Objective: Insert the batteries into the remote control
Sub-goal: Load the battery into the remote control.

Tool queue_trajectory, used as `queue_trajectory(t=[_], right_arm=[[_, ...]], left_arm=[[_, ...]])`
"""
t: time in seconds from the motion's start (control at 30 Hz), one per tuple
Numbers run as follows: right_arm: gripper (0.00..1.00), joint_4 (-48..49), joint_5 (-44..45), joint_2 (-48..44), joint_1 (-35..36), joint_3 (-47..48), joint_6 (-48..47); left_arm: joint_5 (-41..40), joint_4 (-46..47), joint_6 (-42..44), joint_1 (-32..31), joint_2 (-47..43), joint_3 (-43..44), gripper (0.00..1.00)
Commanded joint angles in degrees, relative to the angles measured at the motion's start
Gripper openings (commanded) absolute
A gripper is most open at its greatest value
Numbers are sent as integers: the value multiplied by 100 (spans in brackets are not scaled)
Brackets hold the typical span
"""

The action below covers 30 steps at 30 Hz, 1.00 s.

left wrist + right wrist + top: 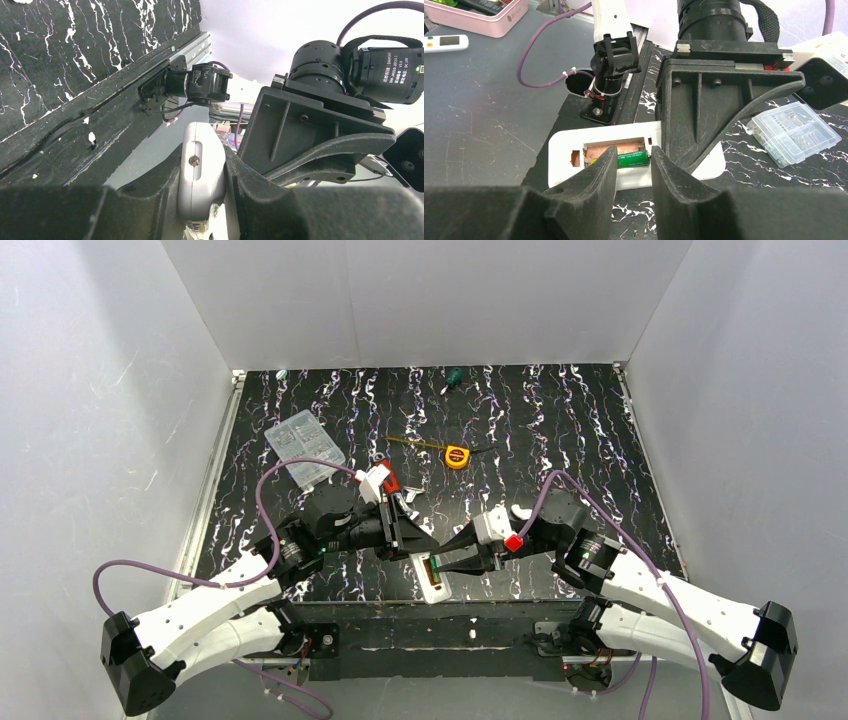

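White walls close in a black, white-veined desk (560, 440), and the work sits at its near edge, where both of my arms meet. My left hand (201, 167) is clamped tight on the one remote control (569, 150), which lies back-up at that edge with its open bay facing me. My right hand (634, 152) stands narrow, its fingers (599, 175) straddling the one green battery (632, 159) that lies lengthwise in the bay. Whether they pinch it or only bracket it I cannot tell from here. I judge this to be the seating step: the cell is in the recess but may not be pressed home. The next move calls for a gentle push down, then easing the fingers clear without dragging the cell out, with the left hand steadying the remote. Counting down in size: two hands, one clear box (305, 448) well off to the left, one remote, one screwdriver (452, 378), one tape measure (456, 456), and one battery for certain. A yellowish sliver beside it, behind my finger, may be a second.
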Motion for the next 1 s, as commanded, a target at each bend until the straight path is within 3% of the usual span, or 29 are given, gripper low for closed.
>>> queue_trajectory(t=[0.0, 0.27, 0.97], right_arm=[[38, 146, 28, -68, -18, -24, -50], [47, 155, 145, -80, -18, -25, -105], [49, 256, 168, -115, -18, 167, -86]], left_arm=[[255, 300, 42, -34, -52, 286, 0], [249, 351, 23, -34, -43, 249, 0], [240, 400, 20, -34, -89, 193, 0]])
